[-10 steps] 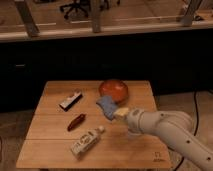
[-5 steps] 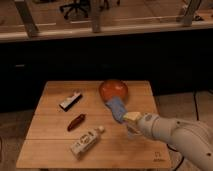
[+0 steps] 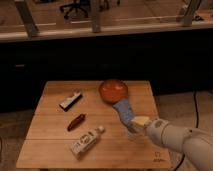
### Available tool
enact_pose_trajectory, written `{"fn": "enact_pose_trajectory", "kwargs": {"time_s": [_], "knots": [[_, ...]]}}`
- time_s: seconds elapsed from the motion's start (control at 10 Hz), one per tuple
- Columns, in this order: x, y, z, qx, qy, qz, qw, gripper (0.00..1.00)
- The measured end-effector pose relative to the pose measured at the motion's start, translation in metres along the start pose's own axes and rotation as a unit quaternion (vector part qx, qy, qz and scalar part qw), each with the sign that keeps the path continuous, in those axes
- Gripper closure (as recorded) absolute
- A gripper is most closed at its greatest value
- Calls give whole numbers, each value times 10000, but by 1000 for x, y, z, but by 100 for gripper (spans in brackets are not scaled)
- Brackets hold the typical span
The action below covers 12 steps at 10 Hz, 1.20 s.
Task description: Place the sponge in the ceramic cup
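Near the table's (image 3: 50, 145) right edge, just in front of the bowl (image 3: 112, 90), your gripper (image 3: 131, 119) is clamped on the sponge (image 3: 123, 109), holding it up. The sponge is not in the cup, which I cannot make out, so the placing is left.

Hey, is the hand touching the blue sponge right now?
Touching. The camera view shows the hand, just in front of the red bowl, shut on the lower end of the sponge.
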Motion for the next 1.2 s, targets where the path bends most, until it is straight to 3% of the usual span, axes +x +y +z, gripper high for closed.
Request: {"fn": "enact_pose_trajectory", "kwargs": {"time_s": [0.6, 1.2], "knots": [[1, 21, -38, 33, 289, 146, 9995, 100], [7, 48, -44, -16, 387, 372, 9986, 100]]}}
